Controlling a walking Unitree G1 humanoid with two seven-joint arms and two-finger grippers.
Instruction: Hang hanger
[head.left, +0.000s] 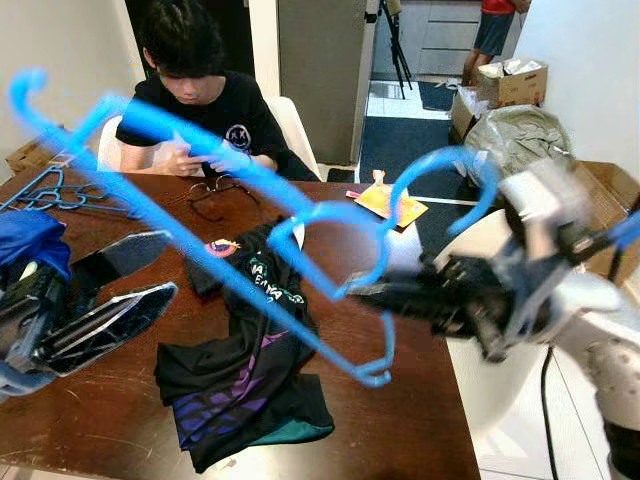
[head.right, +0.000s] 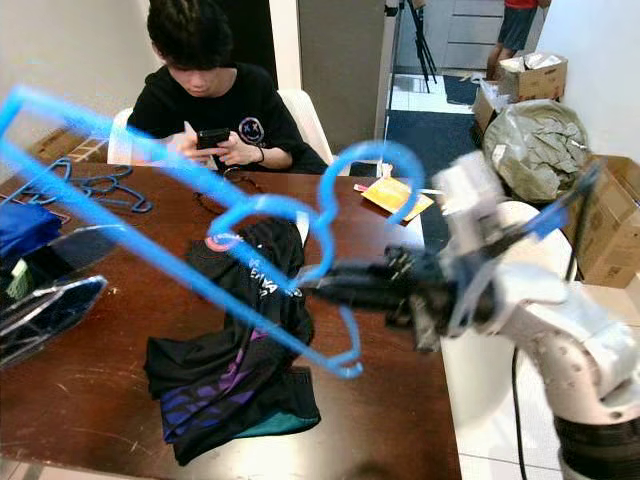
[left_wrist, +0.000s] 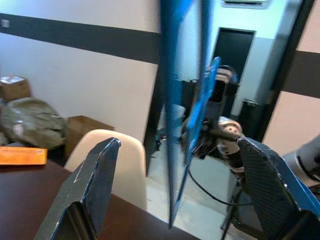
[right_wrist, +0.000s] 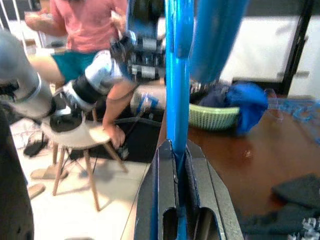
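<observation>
Right wrist: hanger (right_wrist: 177, 90) clamped (blurred).

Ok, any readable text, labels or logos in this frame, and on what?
None can be read.
Shirt on table: white lettering, blurred and creased, illegible.
Person's black tee: round chest logo, too small to read.
Cardboard boxes: no legible markings.

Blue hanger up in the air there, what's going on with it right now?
The right gripper is shut on the blue hanger, holding it above the brown table. The left gripper waits open at the table's left side, holding nothing. A dark shirt lies crumpled on the table beneath the hanger. A person sits at the far side looking at a phone.
</observation>
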